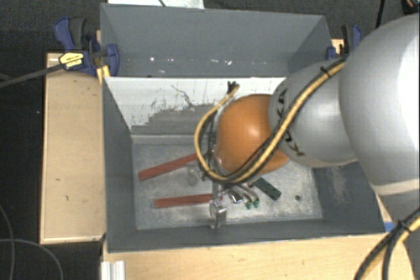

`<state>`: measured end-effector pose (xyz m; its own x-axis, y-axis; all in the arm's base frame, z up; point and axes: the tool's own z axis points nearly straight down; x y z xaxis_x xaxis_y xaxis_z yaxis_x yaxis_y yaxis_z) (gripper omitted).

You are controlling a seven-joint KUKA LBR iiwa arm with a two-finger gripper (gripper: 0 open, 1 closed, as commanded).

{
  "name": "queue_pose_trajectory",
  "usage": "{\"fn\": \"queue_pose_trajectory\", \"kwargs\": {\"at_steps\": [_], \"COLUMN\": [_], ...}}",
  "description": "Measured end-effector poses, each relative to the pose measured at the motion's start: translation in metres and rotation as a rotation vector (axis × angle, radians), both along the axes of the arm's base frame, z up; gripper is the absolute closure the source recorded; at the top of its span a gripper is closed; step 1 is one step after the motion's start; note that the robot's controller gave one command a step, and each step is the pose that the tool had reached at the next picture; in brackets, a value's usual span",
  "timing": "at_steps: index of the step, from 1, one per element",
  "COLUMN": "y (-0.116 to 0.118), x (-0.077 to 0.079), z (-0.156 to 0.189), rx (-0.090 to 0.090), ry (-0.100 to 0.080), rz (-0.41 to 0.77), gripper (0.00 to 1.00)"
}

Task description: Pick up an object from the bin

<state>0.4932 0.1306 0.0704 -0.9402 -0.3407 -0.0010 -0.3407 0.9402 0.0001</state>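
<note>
Presently, working from the near edge of the bin (pixel 197 238) backward.

Near wall: the gripper (pixel 216 212) is low in the bin, close to the floor and just inside the near wall, about mid-width. Whether it is released or clenched: cannot tell, since the wrist hardware hides it. No object is visibly in its grasp.

Just left of it: a flat red-brown stick (pixel 178 201) lies on the floor, roughly parallel to the near wall. Its right end meets the gripper, but whether they touch or only sit beside each other is not resolvable. This is the nearest object and, in my judgement, the likely candidate.

Just right of it: some small green bits (pixel 251 204), then a dark oblong piece (pixel 268 190), tilted and partly under the wrist.

Further back: a second red-brown stick (pixel 164 170), angled up to the right, with its right end running beneath the wrist cables (pixel 205 141).

Above these: the orange wrist cover (pixel 244 134), with the grey arm (pixel 367 108) entering from the right.

Progress, as a judgement:
- The descent appears complete, as the gripper is at object level.
- Both sticks lie flat on the floor, so nothing has been lifted.
- Remaining: a confirmed closure on one object, then raising it clear of the bin.
</note>
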Motion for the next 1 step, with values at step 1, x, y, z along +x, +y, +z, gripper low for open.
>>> {"fn": "queue_pose_trajectory", "kwargs": {"at_steps": [1], "y": [-0.0003], "x": [-0.0005], "z": [-0.0001], "rx": [0.000], "ry": [0.002], "rz": [-0.008], "gripper": [1.00]}}
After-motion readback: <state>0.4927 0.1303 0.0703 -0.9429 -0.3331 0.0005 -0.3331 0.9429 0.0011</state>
